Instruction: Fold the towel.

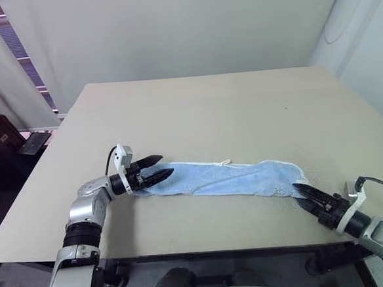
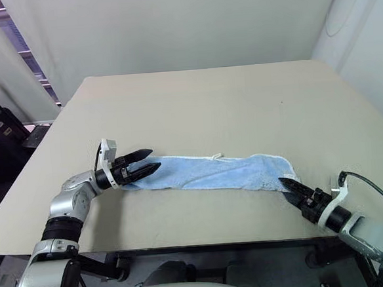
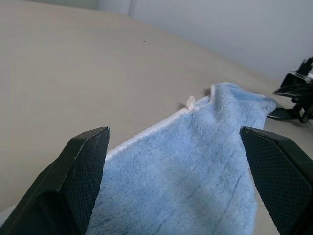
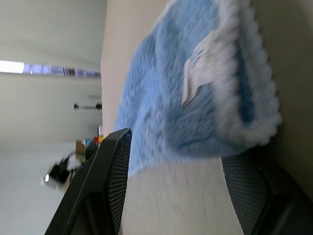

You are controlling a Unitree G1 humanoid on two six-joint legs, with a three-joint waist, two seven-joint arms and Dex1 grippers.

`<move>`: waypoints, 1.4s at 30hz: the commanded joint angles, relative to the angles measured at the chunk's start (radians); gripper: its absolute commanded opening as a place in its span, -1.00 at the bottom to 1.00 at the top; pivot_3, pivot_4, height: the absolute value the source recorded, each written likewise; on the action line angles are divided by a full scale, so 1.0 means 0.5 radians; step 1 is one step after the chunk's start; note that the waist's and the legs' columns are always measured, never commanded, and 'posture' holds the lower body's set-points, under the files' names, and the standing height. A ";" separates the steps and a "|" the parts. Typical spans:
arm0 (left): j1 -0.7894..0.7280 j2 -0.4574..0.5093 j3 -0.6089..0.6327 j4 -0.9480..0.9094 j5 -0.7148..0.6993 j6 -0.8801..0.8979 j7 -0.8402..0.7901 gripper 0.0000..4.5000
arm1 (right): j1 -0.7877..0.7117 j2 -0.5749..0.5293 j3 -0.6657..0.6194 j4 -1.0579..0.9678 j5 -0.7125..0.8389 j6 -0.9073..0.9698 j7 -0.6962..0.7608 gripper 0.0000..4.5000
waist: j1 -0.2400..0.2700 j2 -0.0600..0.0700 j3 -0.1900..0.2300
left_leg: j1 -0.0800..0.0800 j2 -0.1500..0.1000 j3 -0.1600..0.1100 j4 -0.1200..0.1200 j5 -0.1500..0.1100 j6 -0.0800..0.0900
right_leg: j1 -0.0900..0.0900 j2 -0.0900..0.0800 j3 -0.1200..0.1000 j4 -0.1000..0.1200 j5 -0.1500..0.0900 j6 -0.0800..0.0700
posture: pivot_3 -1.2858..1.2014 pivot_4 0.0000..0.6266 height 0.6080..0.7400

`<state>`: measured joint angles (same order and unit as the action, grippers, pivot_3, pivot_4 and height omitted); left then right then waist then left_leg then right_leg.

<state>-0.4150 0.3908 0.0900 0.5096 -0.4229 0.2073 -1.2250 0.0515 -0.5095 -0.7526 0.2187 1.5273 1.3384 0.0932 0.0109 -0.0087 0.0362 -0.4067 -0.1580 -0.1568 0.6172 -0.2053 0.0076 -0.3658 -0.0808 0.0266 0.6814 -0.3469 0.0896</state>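
Note:
The towel [image 1: 227, 178] is light blue with white edging. It lies bunched into a long narrow strip across the table, close to the front edge. My left gripper [image 1: 165, 165] is open at the strip's left end, and in the left wrist view its fingers [image 3: 83, 166] stand wide on either side of the cloth [image 3: 195, 161]. My right gripper [image 1: 296, 193] is open at the strip's right end, tips pointing at it. The right wrist view shows that end [image 4: 171, 98] and its small white tag [image 4: 198, 68] just ahead of the spread fingers [image 4: 110, 181].
The beige table [image 1: 209, 109] stretches far behind the towel, and its front edge [image 1: 205, 251] runs just below both grippers. White walls and curtains close off the back and right. Dark furniture [image 1: 0, 140] stands on the floor off the table's left side.

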 commanded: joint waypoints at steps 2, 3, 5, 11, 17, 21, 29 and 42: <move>-0.028 0.018 0.025 -0.007 0.004 -0.052 0.021 1.00 | -0.095 -0.062 -0.063 0.121 -0.060 -0.192 -0.142 0.28 | 0.002 0.000 0.000 | 0.000 0.000 0.001 0.000 -0.001 -0.002 | 0.002 -0.001 0.000 -0.002 0.004 0.001 | 0.03 -1.00 1.00; -0.028 0.019 0.025 -0.009 0.004 -0.054 0.024 1.00 | -0.108 -0.061 -0.051 0.122 -0.069 -0.207 -0.142 0.28 | 0.004 0.000 0.000 | 0.000 0.000 0.001 0.000 -0.001 -0.002 | 0.002 -0.001 0.000 -0.003 0.005 0.001 | 0.03 -1.00 1.00; -0.027 0.021 0.024 -0.010 0.005 -0.059 0.028 1.00 | -0.123 -0.053 -0.025 0.113 -0.076 -0.221 -0.140 0.28 | 0.004 0.000 0.000 | 0.000 0.000 0.002 0.000 -0.001 -0.002 | 0.002 -0.002 0.000 -0.003 0.005 0.001 | 0.03 -1.00 1.00; -0.024 0.023 0.025 -0.006 0.019 -0.098 0.060 1.00 | -0.122 -0.044 0.034 0.071 -0.146 -0.261 -0.129 -0.30 | 0.001 -0.001 -0.001 | -0.001 0.000 0.001 -0.002 0.001 0.002 | -0.001 -0.002 0.000 -0.004 0.005 0.002 | 0.03 -1.00 1.00; -0.029 0.025 0.024 0.009 0.035 -0.119 0.094 1.00 | -0.011 -0.078 0.027 -0.039 -0.129 -0.235 -0.023 -0.99 | 0.008 -0.013 -0.008 | -0.001 0.000 0.001 -0.003 0.001 0.002 | 0.005 -0.001 0.000 -0.017 0.007 0.004 | 0.03 -1.00 1.00; -0.029 0.038 0.018 0.018 0.056 -0.120 0.109 1.00 | 0.105 -0.161 -0.019 -0.110 -0.090 -0.213 0.123 -0.99 | 0.034 -0.008 -0.010 | -0.001 0.000 0.000 -0.006 -0.003 0.004 | 0.010 -0.001 -0.001 -0.032 0.009 0.008 | 0.03 -1.00 1.00; -0.029 0.041 0.024 0.024 0.075 -0.141 0.137 1.00 | 0.182 -0.443 -0.194 0.061 -0.171 -0.299 0.345 -0.99 | 0.057 0.000 -0.010 | -0.005 -0.001 0.004 -0.009 -0.007 0.020 | 0.005 -0.003 -0.001 -0.036 0.011 0.018 | 0.03 -1.00 1.00; -0.016 0.024 0.032 0.017 0.077 -0.173 0.201 1.00 | 0.169 -0.663 -0.062 -0.632 -0.333 -0.273 0.604 -0.99 | 0.051 0.014 -0.010 | -0.005 0.000 0.008 -0.008 -0.007 0.020 | 0.004 -0.004 0.002 -0.035 0.011 0.018 | 0.03 -1.00 1.00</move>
<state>-0.4124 0.4005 0.0926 0.5306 -0.3810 0.1401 -1.1290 0.1409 -0.8168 -0.8006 0.0178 1.3562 1.2121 0.3646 0.0363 -0.0020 0.0313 -0.4096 -0.1577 -0.1530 0.6131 -0.2089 0.0176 -0.3645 -0.0825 0.0274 0.6642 -0.3412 0.0990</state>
